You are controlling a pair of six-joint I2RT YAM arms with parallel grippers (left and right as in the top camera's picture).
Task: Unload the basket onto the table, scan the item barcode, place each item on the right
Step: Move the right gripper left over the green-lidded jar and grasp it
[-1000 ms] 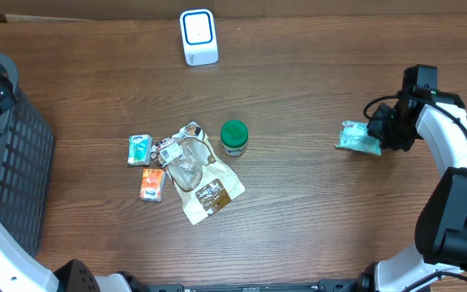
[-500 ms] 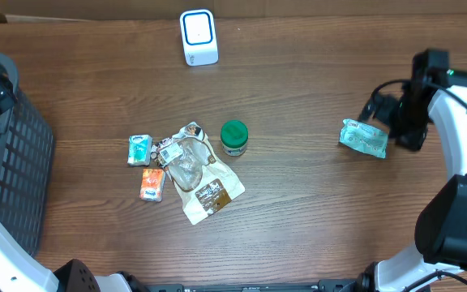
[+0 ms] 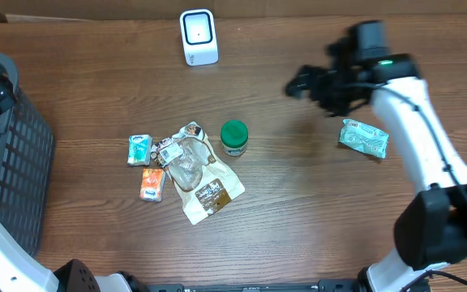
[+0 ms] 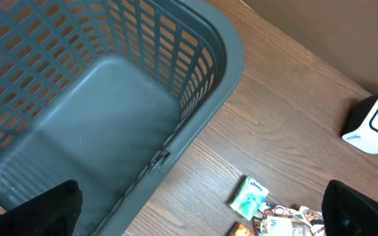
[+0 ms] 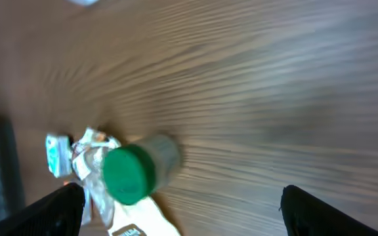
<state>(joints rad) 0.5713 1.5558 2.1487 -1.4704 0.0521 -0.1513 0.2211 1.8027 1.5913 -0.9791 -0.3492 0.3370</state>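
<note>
The right tool [image 5: 182,213] hangs above the bare desk [image 3: 298,203] between the scanner [image 3: 199,36] and the teal pouch [image 3: 364,138]. Its fingers [image 5: 51,210] stand wide apart with nothing between them. Both views of it are blurred. The left tool [image 4: 202,213] is spread just as wide and is also empty, poised over the grey basket [image 4: 110,131] at the left edge.

The teal pouch lies flat on the desk by itself, beside the right forearm and touching nothing. The rest of the items sit mid-desk:
- a green-lidded jar [image 3: 234,137]
- a crumpled clear bag [image 3: 186,162] just beside the jar
- a small teal packet [image 3: 139,149]
- an orange packet [image 3: 152,184]

The right wrist view takes in the jar, so that is probably the next item to scan.

What could go wrong:
- The jar is round and stands close against the bag. A finger coming down on that side could snag the film and drag the heap along.
- A glancing touch could tip the jar and send it rolling.
- The jar's barcode cannot be seen from here. If it sits on the curved wall, a grip may cover it or leave it turned away from the scanner's window.
- The blur suggests speed, and a quick descent leaves little margin for any of this
</note>
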